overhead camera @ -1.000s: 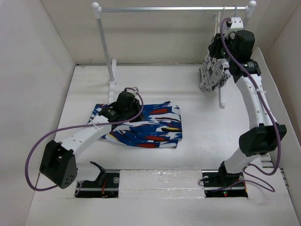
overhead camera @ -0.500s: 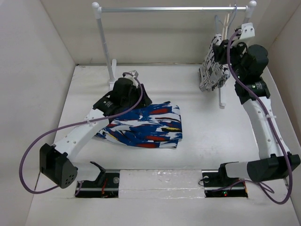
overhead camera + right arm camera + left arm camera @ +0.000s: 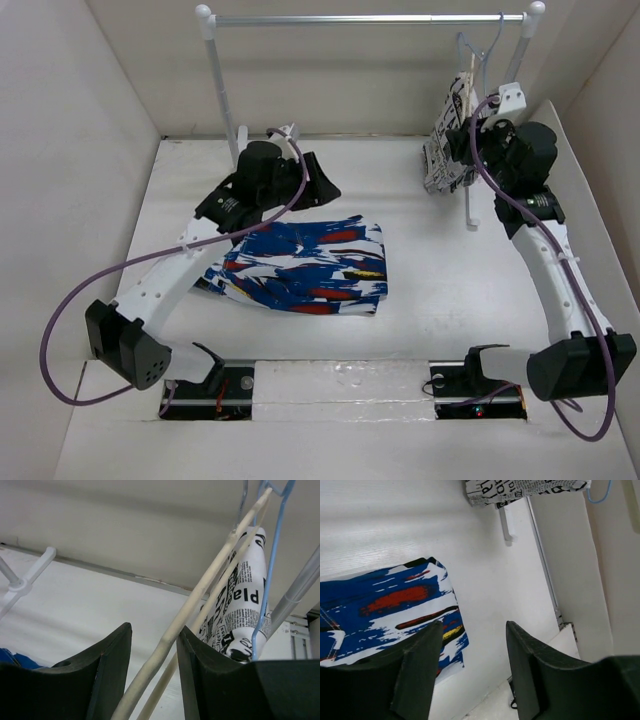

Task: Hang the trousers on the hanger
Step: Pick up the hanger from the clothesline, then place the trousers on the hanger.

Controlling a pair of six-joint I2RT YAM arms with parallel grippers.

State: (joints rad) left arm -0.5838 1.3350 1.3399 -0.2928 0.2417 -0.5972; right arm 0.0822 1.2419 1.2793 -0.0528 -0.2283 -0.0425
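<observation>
The trousers (image 3: pixel 310 265), blue and white with red, yellow and black streaks, lie folded on the table; they also show in the left wrist view (image 3: pixel 385 600). My left gripper (image 3: pixel 325 185) is open and empty, raised behind the fold's far edge (image 3: pixel 475 626). The pale beige hanger (image 3: pixel 470 85) is off the rail. My right gripper (image 3: pixel 462 135) is closed on it. In the right wrist view one beige arm (image 3: pixel 200 597) runs between the jaws (image 3: pixel 154 630), close to the right finger.
The white rack's rail (image 3: pixel 370 18) and left post (image 3: pixel 222 90) stand at the back. A black-and-white newsprint cloth (image 3: pixel 445 160) hangs on a light blue wire hanger (image 3: pixel 265 575) right beside the beige one. White walls close in on both sides.
My left gripper has risen off the trousers and moved back and to the right. My right gripper has moved away from the rail with the hanger.
</observation>
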